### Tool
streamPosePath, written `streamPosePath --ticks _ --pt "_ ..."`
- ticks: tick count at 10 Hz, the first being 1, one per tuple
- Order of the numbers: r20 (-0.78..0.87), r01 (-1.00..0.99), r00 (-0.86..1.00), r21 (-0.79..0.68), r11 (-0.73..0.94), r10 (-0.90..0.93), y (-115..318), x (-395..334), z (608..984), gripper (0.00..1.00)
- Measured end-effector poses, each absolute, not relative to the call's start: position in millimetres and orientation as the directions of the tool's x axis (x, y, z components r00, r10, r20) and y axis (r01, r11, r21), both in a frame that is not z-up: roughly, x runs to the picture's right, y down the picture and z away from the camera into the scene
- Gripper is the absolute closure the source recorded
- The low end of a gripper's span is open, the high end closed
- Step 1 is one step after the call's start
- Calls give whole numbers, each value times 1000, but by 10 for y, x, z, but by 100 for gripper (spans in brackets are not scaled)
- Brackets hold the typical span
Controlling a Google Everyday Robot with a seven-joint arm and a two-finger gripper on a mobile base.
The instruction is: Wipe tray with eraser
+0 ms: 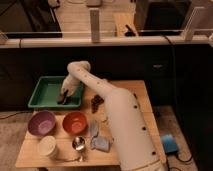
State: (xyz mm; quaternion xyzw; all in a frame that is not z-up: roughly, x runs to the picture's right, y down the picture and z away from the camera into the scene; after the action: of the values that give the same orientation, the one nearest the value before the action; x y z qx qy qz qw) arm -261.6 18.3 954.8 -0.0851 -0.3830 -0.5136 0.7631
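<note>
The green tray [44, 93] sits at the back left of the wooden table. My arm reaches from the lower right, bends at the elbow and comes down into the tray's right half. The gripper [64, 96] points down at the tray floor near its front right corner. A small dark eraser [60, 100] is at its tips, resting against the tray bottom, and the gripper is part open around it. The gripper hides part of the eraser.
In front of the tray stand a purple bowl [42, 122] and an orange bowl [75, 121]. A white cup [47, 146], a metal cup [79, 143] and a grey-blue cloth [98, 141] lie near the front edge. A reddish-brown cluster [96, 101] lies right of the tray.
</note>
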Motion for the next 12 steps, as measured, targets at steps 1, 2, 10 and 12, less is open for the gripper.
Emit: streamPosePath --ticks 1,2,10,12 --pt "672 849 192 252 464 -715 204 -2548 9554 81" --pt "671 849 203 242 469 -713 213 -2493 9561 81" --pt "663 828 272 208 521 -697 37 -2275 9691 81" --pt "662 824 267 221 522 -701 -37 -2348 9715 81"
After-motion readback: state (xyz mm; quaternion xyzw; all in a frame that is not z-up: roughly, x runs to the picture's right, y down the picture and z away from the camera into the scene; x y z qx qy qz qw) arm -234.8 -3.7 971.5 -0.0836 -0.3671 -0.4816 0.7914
